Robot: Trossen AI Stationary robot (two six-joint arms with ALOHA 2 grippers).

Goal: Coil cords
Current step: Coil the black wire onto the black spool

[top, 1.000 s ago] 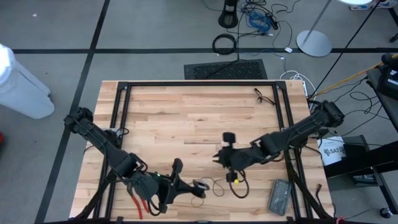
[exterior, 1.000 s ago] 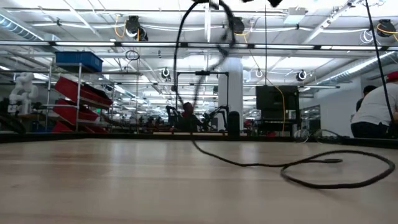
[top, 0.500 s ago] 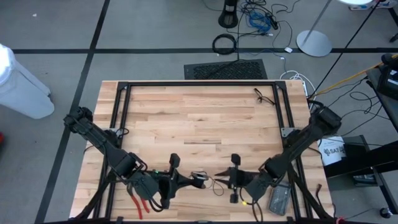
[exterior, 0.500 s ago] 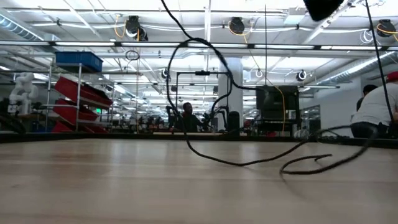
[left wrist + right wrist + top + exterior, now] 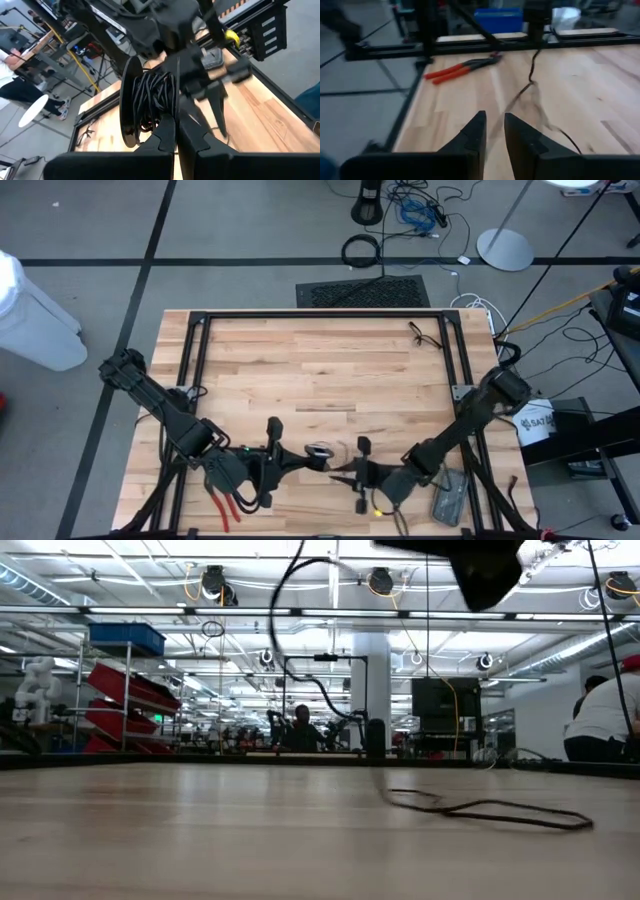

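Note:
The cord is a thin black wire. Part of it is wound on a small round dark puck (image 5: 145,102), which my left gripper (image 5: 175,127) holds near the table's near edge (image 5: 320,451). The loose length (image 5: 532,82) drops from the puck to the wood and trails across it (image 5: 490,810). My right gripper (image 5: 346,470) faces the left one closely, low over the table. Its fingers (image 5: 493,125) stand a narrow gap apart, pointing at the trailing cord. My left gripper pinches the puck between its two fingers at the wound cord by its rim (image 5: 162,117). The fingers come roughly level from the table's left. The puck stands on edge, lifted clear of the wood. My right gripper: blur hides whether the cord touches its fingers, so I cannot tell.
Red-handled pliers (image 5: 226,510) lie at the near left corner, beside the left arm. A grey box (image 5: 448,495) lies at the near right. Another small black cord (image 5: 424,334) rests far right. A black frame (image 5: 320,313) rims the table.
My right gripper has dropped and swung toward the table's near edge and left, ending close to the left gripper. The cord loop it carried high has sunk, and its loose end still lies flat on the wood. My left gripper has tipped up a little with the puck.

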